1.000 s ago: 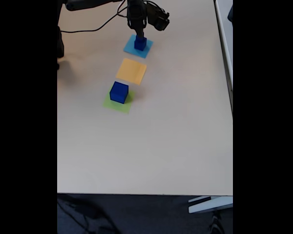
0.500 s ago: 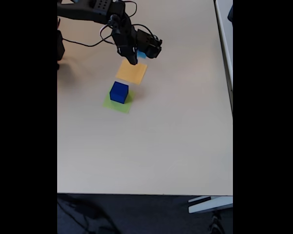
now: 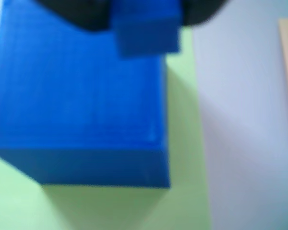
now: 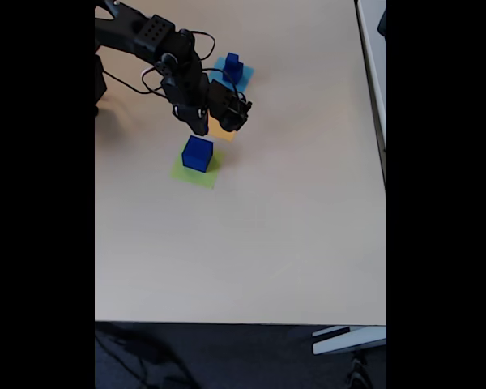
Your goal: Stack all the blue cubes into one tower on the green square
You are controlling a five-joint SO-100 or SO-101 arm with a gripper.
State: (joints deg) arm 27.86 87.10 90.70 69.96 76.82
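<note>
pincer: clamped on small blue cube | large cube: directly below, on green square

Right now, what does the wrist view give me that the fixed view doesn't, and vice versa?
Wrist view adds: a smaller blue cube gripped in the end effector, close over the large blue cube. Fixed view adds: the arm and another blue cube sitting on the light blue square. Both: the large blue cube resting on the green square.
</note>
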